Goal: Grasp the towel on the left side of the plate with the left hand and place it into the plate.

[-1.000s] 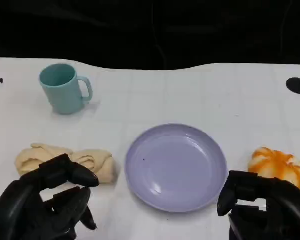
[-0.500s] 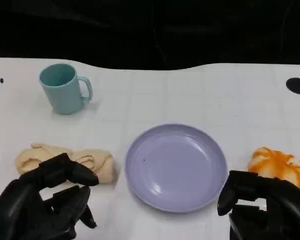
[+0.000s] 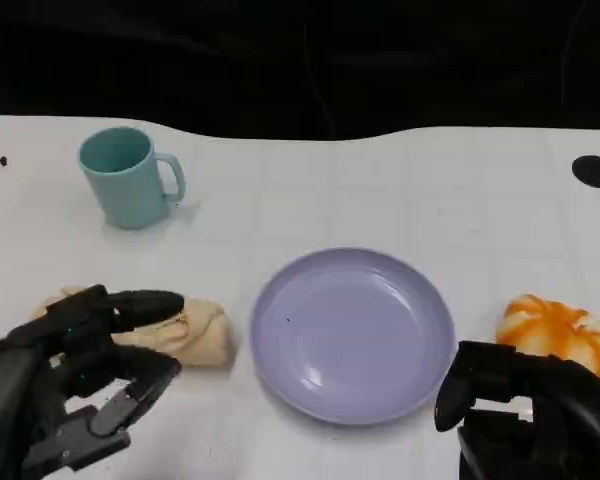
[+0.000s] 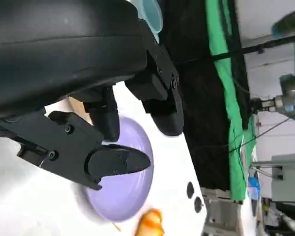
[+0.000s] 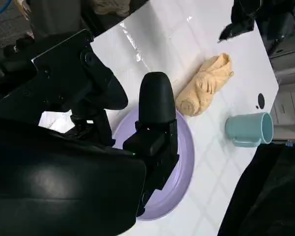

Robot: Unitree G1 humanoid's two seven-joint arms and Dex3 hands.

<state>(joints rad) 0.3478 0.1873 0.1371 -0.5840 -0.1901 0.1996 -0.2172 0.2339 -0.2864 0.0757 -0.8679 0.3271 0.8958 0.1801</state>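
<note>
Towel [image 3: 195, 333], one rumpled beige roll, lies at lower left of the head view, just left of the single lilac plate [image 3: 352, 333]. Our left hand [image 3: 75, 385] hovers over its near end, fingers spread and empty. We risk pinching only a loose fold, so the roll could unravel or drag short of the plate. Our right hand [image 3: 525, 410] sits curled at lower right, beside one orange object [image 3: 557, 331]; one teal mug [image 3: 130, 177] at upper left.

Left wrist view: fingers [image 4: 115, 162] apart before the plate [image 4: 137, 191].

Right wrist view: one towel [image 5: 206, 84], upper centre, touching nothing but the tabletop [image 5: 162, 44].
</note>
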